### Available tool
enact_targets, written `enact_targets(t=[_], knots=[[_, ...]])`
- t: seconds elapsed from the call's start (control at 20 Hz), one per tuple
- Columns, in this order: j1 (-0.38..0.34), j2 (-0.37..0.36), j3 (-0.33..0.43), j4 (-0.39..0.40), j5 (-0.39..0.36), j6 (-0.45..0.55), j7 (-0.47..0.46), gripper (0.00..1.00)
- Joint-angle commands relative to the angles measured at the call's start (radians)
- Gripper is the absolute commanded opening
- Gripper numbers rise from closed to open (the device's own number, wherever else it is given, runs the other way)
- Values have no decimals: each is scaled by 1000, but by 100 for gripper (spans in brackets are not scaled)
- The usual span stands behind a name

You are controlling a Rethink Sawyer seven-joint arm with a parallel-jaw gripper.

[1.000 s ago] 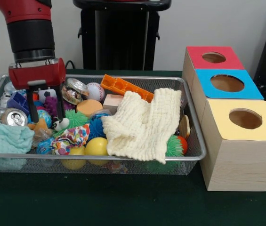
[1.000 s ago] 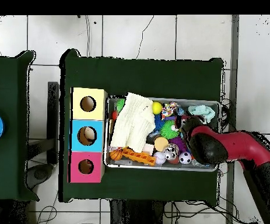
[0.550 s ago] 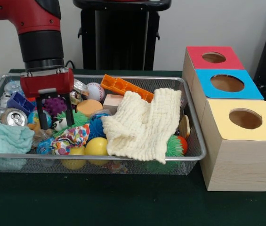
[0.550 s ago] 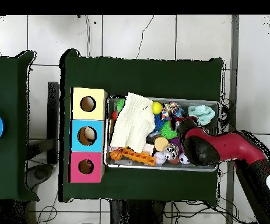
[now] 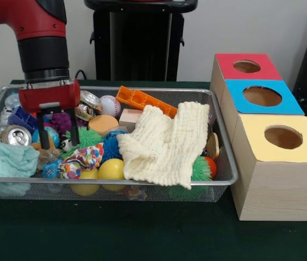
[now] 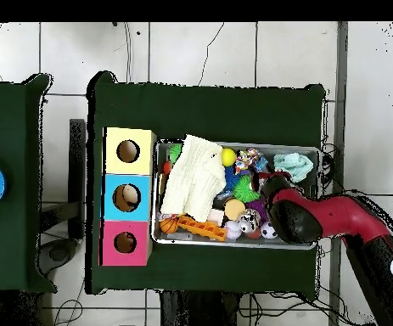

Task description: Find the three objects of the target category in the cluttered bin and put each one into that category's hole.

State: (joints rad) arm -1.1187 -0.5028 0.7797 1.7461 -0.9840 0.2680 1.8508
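- Red-and-black claw [image 5: 56,142] hangs with fingers spread, empty, over the left of the wire mesh bin [image 5: 225,163], above a green spiky ball [image 5: 87,136].
- Target category unclear; bin full, so most sorting judged left.
- Blue-topped wooden box [image 6: 128,197] shows something inside its hole.

i see a bin [image 5: 226,163] of thin metal wire mesh, with a shiny rim. the cream cloth [image 5: 167,142] in it looks soft and crinkled, matt. the teal cloth [image 5: 5,160] looks like fluffy terry. the can [image 5: 16,135] is bright, reflecting metal. the yellow ball [image 5: 111,169] is smooth and a bit glossy; the orange brick [image 5: 144,100] looks like hard plastic. the boxes [image 5: 267,179] have pale wood sides with visible grain and matt painted tops. the table cover [image 5: 142,231] is dark green matt fabric.
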Motion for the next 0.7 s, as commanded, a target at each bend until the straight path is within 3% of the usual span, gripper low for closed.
enact_targets(t=[0.05,0.35,0.7], knots=[[-59,35,31,-39,-3,80,-203,100],[-57,51,26,-48,-24,67,-192,100],[-14,69,-37,-52,-91,-35,-84,100]])
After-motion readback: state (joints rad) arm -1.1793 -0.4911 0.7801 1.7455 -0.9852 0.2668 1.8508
